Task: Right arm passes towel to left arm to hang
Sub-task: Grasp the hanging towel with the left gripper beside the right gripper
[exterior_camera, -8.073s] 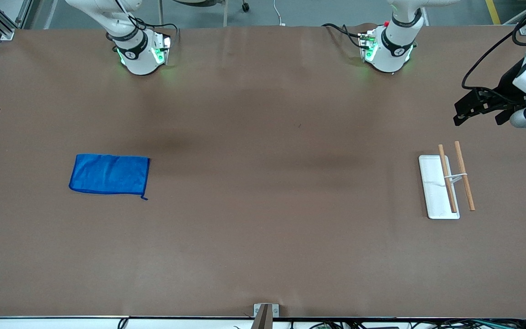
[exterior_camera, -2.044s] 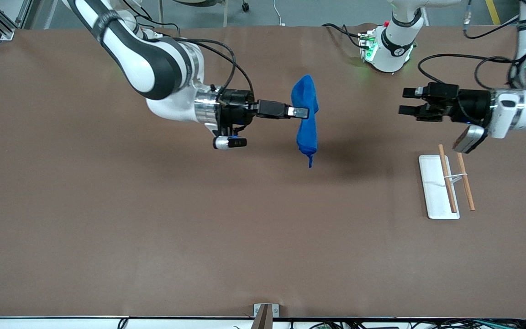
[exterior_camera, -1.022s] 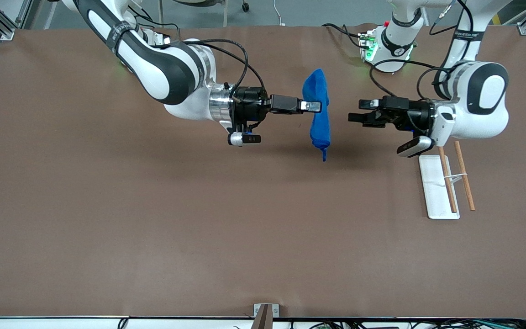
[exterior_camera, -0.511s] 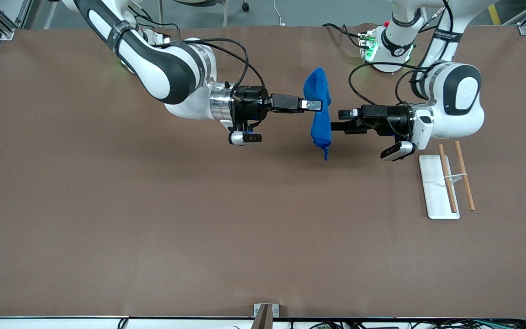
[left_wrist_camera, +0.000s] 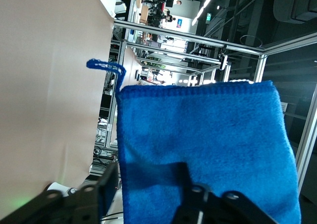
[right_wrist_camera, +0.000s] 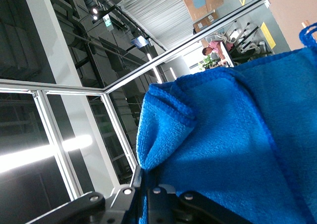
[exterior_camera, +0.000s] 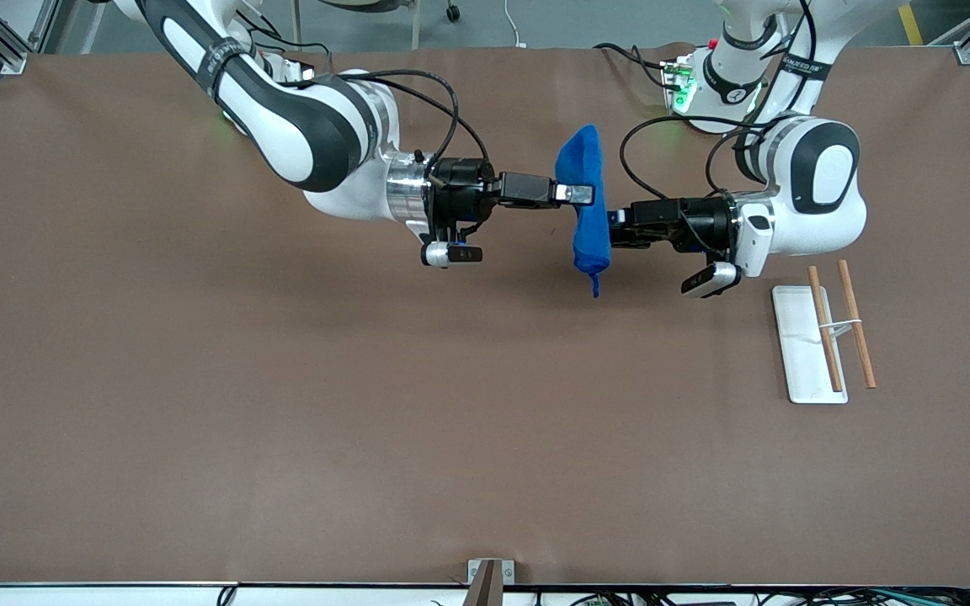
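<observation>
- The towel [exterior_camera: 588,202] is a bright blue, fluffy cloth with a darker stitched hem, hanging bunched in the air above the middle of the table, closer to the robots' bases than to the front camera.
- Its upper part puffs out in a rounded fold; the lower part narrows to a point with a small loop dangling at the tip.
- In the left wrist view the towel [left_wrist_camera: 208,144] fills about a third of the picture, its pile soft and its hem ridged, the little loop sticking out at one corner.
- In the right wrist view the towel [right_wrist_camera: 233,149] shows a rolled fold along one edge.
- The right gripper [exterior_camera: 583,194] is clamped tight on the towel partway up, its arm stretched level from the right arm's end.
- The left gripper [exterior_camera: 613,229] meets the cloth from the other arm's end, lower down; its dark fingers [left_wrist_camera: 99,194] sit on either side of the fabric, though I cannot tell whether they have pinched it.
- Toward the left arm's end of the table, nearer the front camera than the grippers, lies a flat white rectangular tray [exterior_camera: 798,353] carrying a rack of two thin wooden rods [exterior_camera: 824,328] joined by a pale crosspiece.
- The table [exterior_camera: 367,421] is covered in a smooth, matte brown sheet.
</observation>
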`<action>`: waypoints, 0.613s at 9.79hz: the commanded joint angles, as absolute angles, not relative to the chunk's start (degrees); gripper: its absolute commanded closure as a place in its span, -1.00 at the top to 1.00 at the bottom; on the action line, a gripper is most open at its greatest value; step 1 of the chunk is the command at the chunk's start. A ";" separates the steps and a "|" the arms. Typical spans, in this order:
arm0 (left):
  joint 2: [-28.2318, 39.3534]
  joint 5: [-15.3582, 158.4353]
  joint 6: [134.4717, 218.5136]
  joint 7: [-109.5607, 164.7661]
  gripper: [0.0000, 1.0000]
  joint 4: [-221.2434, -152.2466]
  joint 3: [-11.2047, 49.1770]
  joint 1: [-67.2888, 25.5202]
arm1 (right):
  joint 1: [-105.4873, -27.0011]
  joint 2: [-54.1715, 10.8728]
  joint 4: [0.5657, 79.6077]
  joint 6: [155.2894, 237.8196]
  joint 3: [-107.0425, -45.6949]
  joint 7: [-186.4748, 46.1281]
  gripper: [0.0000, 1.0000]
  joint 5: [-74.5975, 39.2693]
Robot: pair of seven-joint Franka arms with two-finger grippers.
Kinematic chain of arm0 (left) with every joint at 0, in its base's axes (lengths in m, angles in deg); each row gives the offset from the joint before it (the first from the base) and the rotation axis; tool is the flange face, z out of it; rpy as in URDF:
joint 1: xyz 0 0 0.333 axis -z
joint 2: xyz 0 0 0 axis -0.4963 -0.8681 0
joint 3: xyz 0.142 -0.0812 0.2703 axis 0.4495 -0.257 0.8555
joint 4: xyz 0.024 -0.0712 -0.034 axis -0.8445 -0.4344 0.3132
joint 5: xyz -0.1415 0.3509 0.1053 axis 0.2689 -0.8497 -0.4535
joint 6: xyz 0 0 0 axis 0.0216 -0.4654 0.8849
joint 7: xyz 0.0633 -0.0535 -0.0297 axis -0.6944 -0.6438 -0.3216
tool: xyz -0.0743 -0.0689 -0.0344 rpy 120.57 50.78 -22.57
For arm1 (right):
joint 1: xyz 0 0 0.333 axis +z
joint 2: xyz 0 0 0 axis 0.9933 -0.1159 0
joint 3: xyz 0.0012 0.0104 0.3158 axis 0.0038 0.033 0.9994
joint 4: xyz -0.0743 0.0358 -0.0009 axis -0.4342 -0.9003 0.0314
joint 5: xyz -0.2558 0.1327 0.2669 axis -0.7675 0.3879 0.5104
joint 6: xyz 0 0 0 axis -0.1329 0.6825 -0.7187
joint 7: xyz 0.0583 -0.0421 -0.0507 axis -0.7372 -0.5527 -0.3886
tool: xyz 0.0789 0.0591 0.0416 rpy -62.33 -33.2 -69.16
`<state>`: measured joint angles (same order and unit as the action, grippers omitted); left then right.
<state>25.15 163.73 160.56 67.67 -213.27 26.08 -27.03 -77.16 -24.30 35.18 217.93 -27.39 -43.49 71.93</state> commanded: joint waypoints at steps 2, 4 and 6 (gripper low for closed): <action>23.71 164.50 161.72 69.65 -1.00 -212.54 25.80 -27.65 | -77.81 -24.46 34.84 218.48 -26.27 -41.63 -1.00 73.72; 23.71 164.32 161.81 69.56 -1.00 -212.01 26.15 -27.82 | -77.81 -24.46 34.84 218.48 -26.36 -41.63 -1.00 73.72; 23.71 163.63 161.90 69.47 -1.00 -211.31 26.50 -27.82 | -78.07 -24.46 34.93 218.74 -26.36 -41.63 -1.00 73.64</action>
<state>25.15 163.77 160.70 67.68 -211.37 26.51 -27.79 -77.19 -24.30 35.05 218.12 -27.39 -43.21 72.17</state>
